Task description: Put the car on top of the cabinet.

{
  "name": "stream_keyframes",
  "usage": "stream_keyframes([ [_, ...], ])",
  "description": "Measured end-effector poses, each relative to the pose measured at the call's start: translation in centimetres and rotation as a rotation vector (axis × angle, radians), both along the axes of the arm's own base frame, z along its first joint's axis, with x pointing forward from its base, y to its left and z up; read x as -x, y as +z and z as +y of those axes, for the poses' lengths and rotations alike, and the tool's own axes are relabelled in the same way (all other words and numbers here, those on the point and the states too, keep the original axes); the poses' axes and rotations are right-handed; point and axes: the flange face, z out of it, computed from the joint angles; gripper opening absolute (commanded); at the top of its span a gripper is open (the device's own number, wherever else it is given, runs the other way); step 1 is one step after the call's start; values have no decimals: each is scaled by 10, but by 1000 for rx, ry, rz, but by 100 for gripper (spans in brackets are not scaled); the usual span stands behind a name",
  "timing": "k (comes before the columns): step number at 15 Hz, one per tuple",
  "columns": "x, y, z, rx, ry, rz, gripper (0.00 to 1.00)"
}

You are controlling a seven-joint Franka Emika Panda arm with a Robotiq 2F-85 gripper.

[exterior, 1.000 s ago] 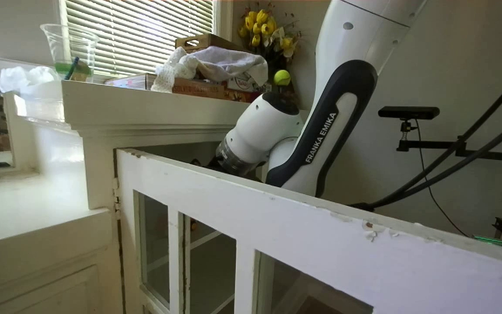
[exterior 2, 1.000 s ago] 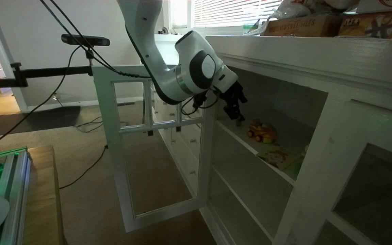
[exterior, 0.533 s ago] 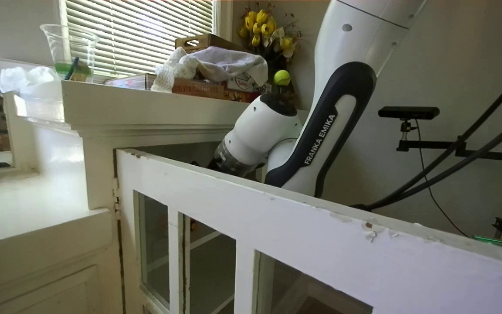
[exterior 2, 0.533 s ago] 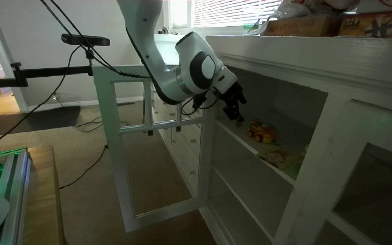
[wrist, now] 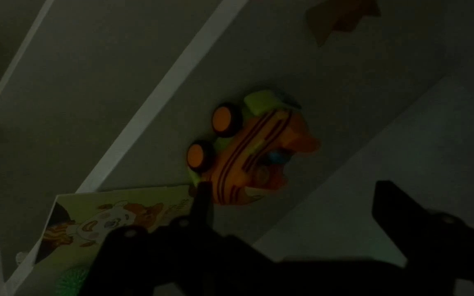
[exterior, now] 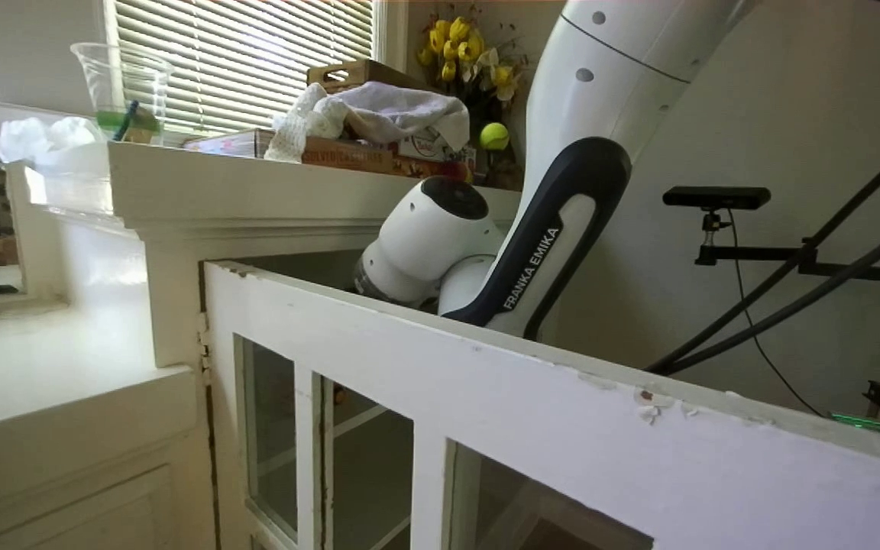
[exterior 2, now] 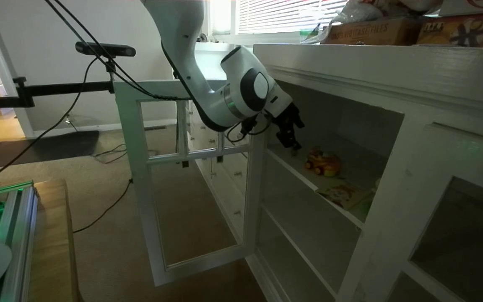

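One orange car (wrist: 241, 162) on shelf tabletop (wrist: 344, 78) inside cabinet (exterior 2: 375, 71), visible wheels facing front edge. Clown picture card (wrist: 113, 218) lies just beside car, reaching front edge; green spiky ball (wrist: 71, 281) nearer front corner. Orange scrap (wrist: 338, 18) well apart, toward tabletop's opposite end. Jaws spread wide in wrist view, gripping nothing, near car at cabinet opening. Glass-paned door (exterior: 532, 412) stands swung outward. Cardboard box (exterior 2: 369, 32) on cabinet's flat top, near edge.
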Motion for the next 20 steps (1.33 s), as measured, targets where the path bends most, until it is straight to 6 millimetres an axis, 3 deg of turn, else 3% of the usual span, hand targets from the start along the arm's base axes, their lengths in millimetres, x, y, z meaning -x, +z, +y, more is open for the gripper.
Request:
stream_keyframes([
  [13, -43, -16, -15, -19, -179, -26, 100],
  [20, -56, -19, -13, -49, -244, 25, 100],
])
